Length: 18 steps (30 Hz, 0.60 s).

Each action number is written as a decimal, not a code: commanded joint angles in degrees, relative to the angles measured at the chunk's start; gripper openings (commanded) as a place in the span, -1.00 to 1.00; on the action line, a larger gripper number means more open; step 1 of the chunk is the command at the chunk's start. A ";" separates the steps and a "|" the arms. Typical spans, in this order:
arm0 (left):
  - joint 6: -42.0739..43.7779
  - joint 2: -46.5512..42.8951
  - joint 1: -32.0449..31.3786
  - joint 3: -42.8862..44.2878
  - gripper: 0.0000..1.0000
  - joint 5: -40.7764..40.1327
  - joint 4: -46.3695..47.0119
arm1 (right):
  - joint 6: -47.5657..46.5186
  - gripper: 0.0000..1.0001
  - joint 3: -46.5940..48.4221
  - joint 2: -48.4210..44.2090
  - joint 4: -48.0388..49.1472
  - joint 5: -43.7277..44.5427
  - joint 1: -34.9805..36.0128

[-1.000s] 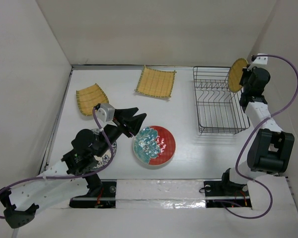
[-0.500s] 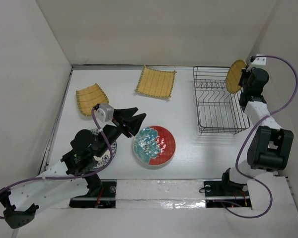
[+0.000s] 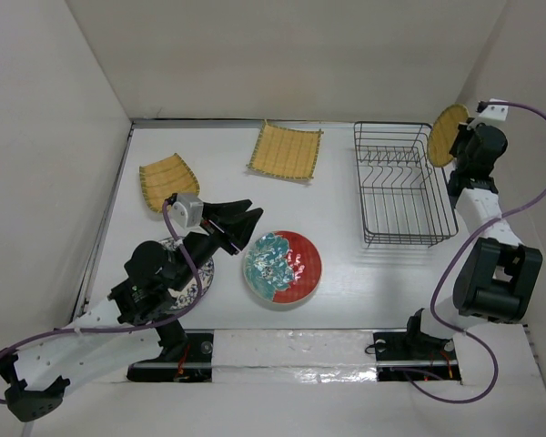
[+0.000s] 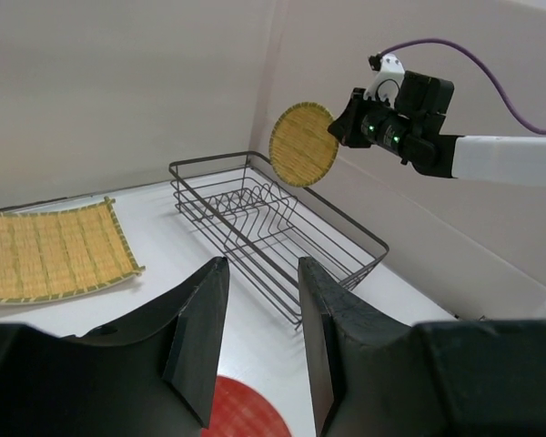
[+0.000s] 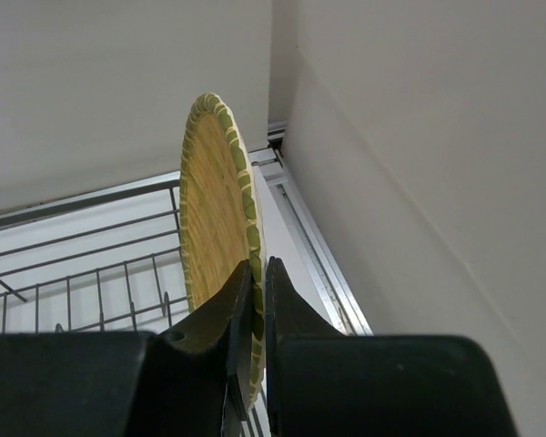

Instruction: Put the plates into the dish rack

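My right gripper (image 3: 462,146) (image 5: 260,264) is shut on the rim of the small round yellow plate (image 3: 449,135) (image 5: 214,200), holding it on edge in the air by the far right corner of the black wire dish rack (image 3: 403,187) (image 5: 73,273). The rack holds no plates. My left gripper (image 3: 250,228) (image 4: 261,264) is open and holds nothing, hovering just left of the red patterned plate (image 3: 287,269) (image 4: 246,410). The speckled plate (image 3: 193,278) lies partly under my left arm. Two square yellow plates (image 3: 167,180) (image 3: 286,150) lie flat at the back.
White walls close in the table on the left, back and right. The right wall stands close behind the held plate. The arm bases and a white rail run along the near edge (image 3: 291,346).
My right gripper has carried the yellow plate a little to the right and up, beyond the rack's right edge. My left gripper's jaws have narrowed slightly and the arm eased left.
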 commanded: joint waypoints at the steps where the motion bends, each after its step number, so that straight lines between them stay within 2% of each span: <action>1: -0.28 -1.24 -0.16 -0.46 -0.35 -1.75 3.23 | 1.11 -1.00 0.20 0.42 6.77 -1.66 0.06; 9: -0.90 -1.32 -0.16 -0.29 -0.36 -4.30 2.88 | 0.67 -1.00 -1.04 1.83 7.21 -1.23 0.59; 12: -1.95 -2.20 -0.16 -0.20 -0.40 -8.77 1.92 | 0.58 -1.00 -1.74 3.23 7.30 -0.88 0.59; 15: -2.91 -4.65 -0.16 -0.81 -0.64 -15.27 1.91 | 0.84 -1.00 -2.96 4.73 8.08 -0.79 1.11; 17: -3.18 -5.80 -0.16 -1.51 -0.93 -18.87 2.53 | 1.46 -1.00 -3.67 5.17 8.70 -0.88 1.12; 18: -3.27 -6.33 -0.16 -1.69 -1.00 -19.07 2.79 | 2.16 -1.00 -4.11 5.69 9.05 -0.96 1.64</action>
